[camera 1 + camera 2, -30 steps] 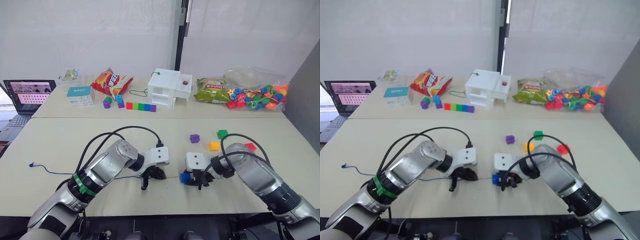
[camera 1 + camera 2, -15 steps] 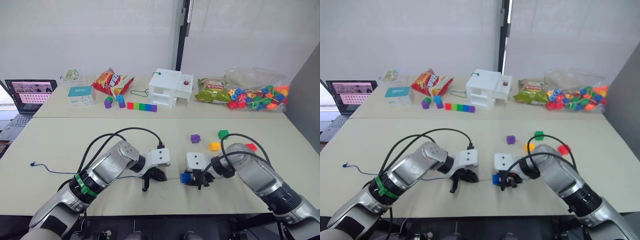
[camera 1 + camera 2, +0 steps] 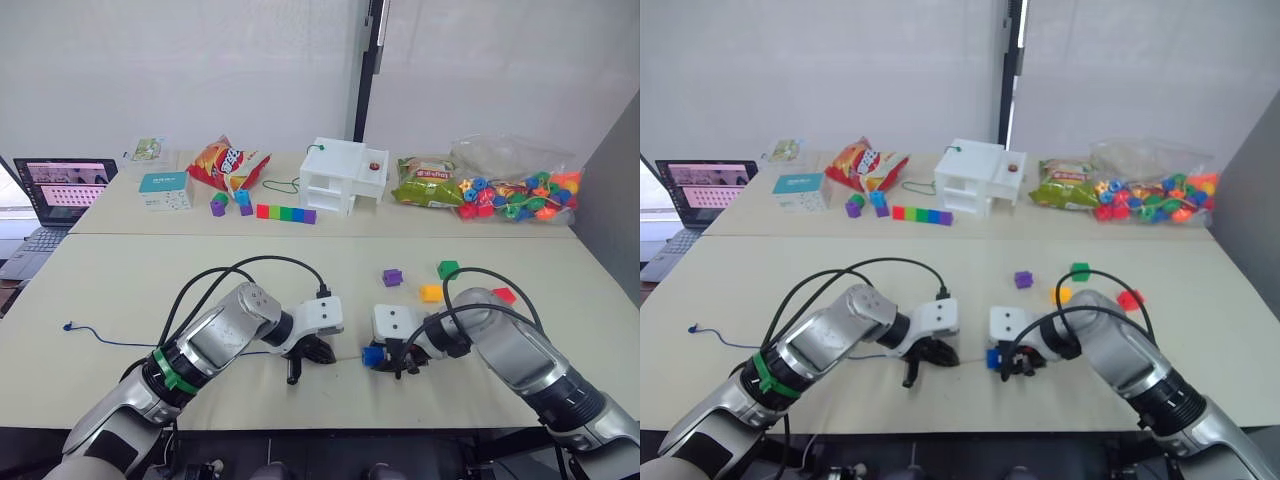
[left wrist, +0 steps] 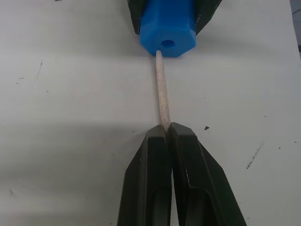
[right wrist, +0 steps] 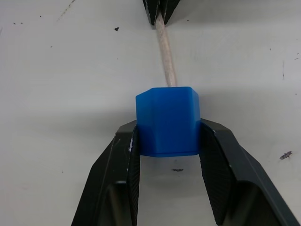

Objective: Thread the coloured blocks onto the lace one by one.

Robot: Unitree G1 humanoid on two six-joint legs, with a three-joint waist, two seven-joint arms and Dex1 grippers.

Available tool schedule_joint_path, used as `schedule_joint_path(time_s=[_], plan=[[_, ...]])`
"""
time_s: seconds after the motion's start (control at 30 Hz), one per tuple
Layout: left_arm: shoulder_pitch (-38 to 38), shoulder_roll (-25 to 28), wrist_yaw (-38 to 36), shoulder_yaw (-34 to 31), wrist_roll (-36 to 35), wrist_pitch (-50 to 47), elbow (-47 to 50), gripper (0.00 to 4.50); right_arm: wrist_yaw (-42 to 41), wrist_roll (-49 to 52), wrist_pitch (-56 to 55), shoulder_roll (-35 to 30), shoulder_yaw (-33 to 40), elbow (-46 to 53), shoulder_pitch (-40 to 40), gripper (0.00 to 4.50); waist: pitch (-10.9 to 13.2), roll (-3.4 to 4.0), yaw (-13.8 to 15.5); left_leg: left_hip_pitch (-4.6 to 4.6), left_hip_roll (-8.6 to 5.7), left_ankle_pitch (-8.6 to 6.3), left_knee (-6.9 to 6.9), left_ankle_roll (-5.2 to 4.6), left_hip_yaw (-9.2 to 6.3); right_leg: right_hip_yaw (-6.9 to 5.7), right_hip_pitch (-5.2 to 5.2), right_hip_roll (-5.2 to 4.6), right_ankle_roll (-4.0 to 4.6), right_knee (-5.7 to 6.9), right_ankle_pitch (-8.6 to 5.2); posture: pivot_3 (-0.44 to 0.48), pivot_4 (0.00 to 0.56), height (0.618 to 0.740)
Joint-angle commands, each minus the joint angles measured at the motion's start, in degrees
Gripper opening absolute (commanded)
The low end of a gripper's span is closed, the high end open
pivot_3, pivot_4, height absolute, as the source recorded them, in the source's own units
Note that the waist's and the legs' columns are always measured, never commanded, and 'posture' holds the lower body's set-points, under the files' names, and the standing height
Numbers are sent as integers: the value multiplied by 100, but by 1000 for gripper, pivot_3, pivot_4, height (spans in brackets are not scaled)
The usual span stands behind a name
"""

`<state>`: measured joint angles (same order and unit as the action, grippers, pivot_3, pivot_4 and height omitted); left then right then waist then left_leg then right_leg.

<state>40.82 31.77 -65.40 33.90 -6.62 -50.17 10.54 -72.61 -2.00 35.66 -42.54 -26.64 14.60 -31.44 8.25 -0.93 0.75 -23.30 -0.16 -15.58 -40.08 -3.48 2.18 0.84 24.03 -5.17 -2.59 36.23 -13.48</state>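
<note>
Left jaws: we hold them closed on the lace's stiff pale tip, which runs straight ahead from them.
Right jaws: we grip the blue block between both fingers, low over the surface, facing the left jaws.
Tip and hole: the point touches the block face just below the hole, so by our reading it is not yet in.
Doing it well: we judge a slight lift of the tip, or a small drop of the block, should line it up; then push gently and straight.
Lace tail: it trails away behind the left jaws to its knot.
Beyond the right jaws: purple, yellow-orange, green and red blocks wait loose.
</note>
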Motion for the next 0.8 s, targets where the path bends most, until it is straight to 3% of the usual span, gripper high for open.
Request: schedule_joint_path(time_s=[0.03, 0.8], plan=[[89, -221, -48, 1, -220, 124, 433, 0, -10, 103, 7, 150, -220, 231, 75, 1288, 0, 0, 0, 0, 0, 0, 0, 0, 0, 0, 0, 0, 0, 0, 0, 0, 150, 740], [196, -408, 16, -248, -406, -25, 570, 0, -3, 79, 117, 66, -293, 355, 190, 1288, 0, 0, 39, -1, -3, 0, -5, 0, -2, -2, -3, -3, 0, 0, 0, 0, 150, 740]])
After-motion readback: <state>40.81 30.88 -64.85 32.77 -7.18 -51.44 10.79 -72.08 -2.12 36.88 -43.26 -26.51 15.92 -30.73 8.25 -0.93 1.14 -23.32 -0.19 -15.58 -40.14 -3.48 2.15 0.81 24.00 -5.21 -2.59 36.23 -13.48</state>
